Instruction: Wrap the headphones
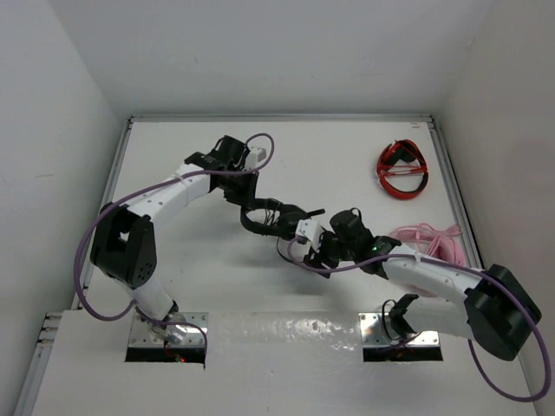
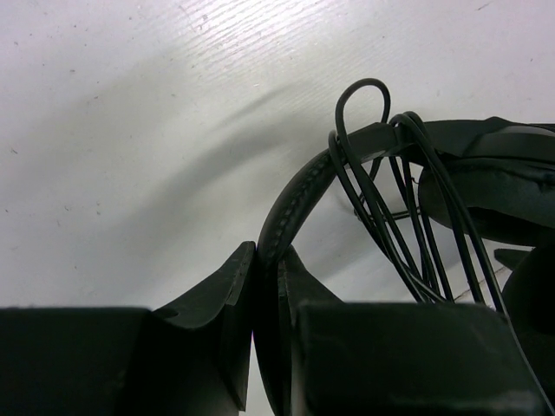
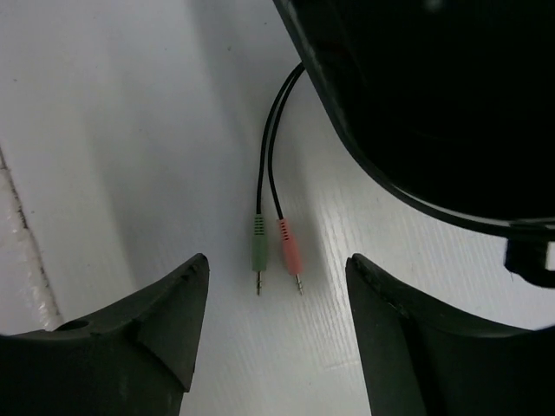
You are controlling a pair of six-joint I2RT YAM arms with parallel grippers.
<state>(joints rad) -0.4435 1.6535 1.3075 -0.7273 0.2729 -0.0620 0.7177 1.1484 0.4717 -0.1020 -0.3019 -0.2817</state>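
The black headphones [image 1: 270, 217] are held up over the middle of the table. My left gripper [image 1: 247, 196] is shut on their stitched headband [image 2: 303, 186], pinched between the fingers [image 2: 227, 286]. Several turns of thin black cable [image 2: 386, 208] are looped round the headband beside an earcup [image 2: 494, 186]. My right gripper [image 1: 305, 243] is open and empty, low over the table next to the other earcup [image 3: 434, 87]. The cable's end, a green plug [image 3: 259, 244] and a pink plug [image 3: 291, 248], hangs in the air just ahead of the right gripper [image 3: 277, 273], between its spread fingers and touching neither.
Red headphones [image 1: 403, 169] lie at the back right. Pink headphones [image 1: 431, 239] with their cable lie at the right edge, close to my right arm. White walls enclose the table on three sides.
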